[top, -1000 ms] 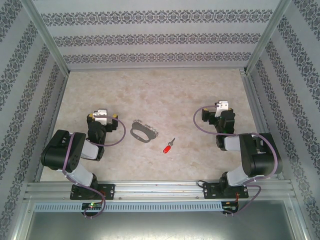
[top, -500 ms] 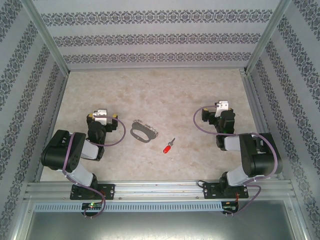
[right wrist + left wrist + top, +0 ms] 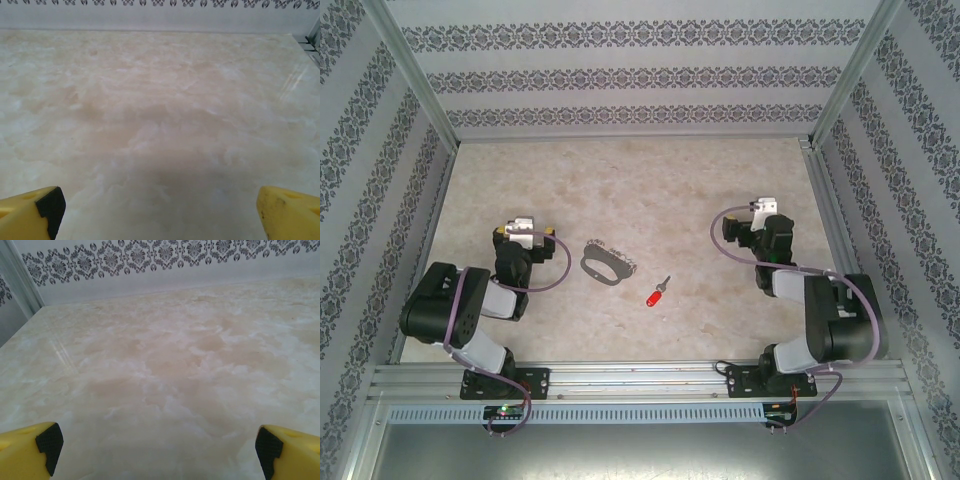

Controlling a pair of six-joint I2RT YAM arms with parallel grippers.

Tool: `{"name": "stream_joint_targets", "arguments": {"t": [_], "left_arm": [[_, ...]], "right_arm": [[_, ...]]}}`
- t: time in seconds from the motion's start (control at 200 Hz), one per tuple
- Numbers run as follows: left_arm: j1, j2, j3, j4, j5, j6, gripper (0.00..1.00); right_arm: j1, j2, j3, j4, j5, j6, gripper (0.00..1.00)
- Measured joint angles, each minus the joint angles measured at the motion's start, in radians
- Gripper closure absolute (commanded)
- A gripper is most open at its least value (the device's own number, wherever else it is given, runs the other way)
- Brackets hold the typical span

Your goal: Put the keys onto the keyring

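From above, the keyring [image 3: 607, 262] lies flat on the marble table [image 3: 640, 170], just right of the left gripper [image 3: 523, 232]. The red-headed key [image 3: 657, 293] rests a little nearer the bases and to the ring's right, apart from it. Both lie exactly where they did a second ago. The right arm has shifted since then: its elbow has swung slightly outward and the right gripper [image 3: 763, 212] sits a touch farther up the table. The left arm has barely settled. In the left wrist view the yellow fingers [image 3: 25, 452] stand spread wide at the bottom corners, with bare marble between them. The right wrist view matches it: fingers [image 3: 27, 212] spread fully apart, gripping nothing.
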Motion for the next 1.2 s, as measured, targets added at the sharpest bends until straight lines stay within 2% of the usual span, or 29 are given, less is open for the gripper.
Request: {"name": "stream_joint_targets", "arguments": {"t": [0.19,0.365,0.56,0.68,0.769,0.954,1.199], "left_arm": [[0.0,-0.171,0.156,-0.303,0.002,0.0,0.0],[-0.008,-0.239,0.296,-0.491,0.012,-0.028,0.0],[-0.087,-0.294,0.37,-0.639,0.016,-0.099,0.0],[-0.124,-0.333,0.397,-0.731,0.036,-0.187,0.0],[-0.124,-0.34,0.451,-0.826,0.061,-0.263,0.0],[-0.124,-0.34,0.494,-0.937,0.152,-0.395,0.0],[-0.148,-0.285,0.494,-1.059,0.281,-0.557,0.0]], "right_arm": [[0.0,-0.136,0.148,-0.169,0.004,0.048,0.02],[-0.014,-0.236,0.196,-0.249,0.04,0.238,0.02],[0.009,-0.254,0.209,-0.315,-0.029,0.35,0.03],[0.082,-0.251,0.207,-0.343,-0.119,0.387,0.12],[0.166,-0.248,0.203,-0.374,-0.173,0.393,0.12],[0.36,-0.229,0.202,-0.478,-0.202,0.387,0.16],[0.517,-0.12,0.202,-0.532,-0.227,0.402,0.21]]}}
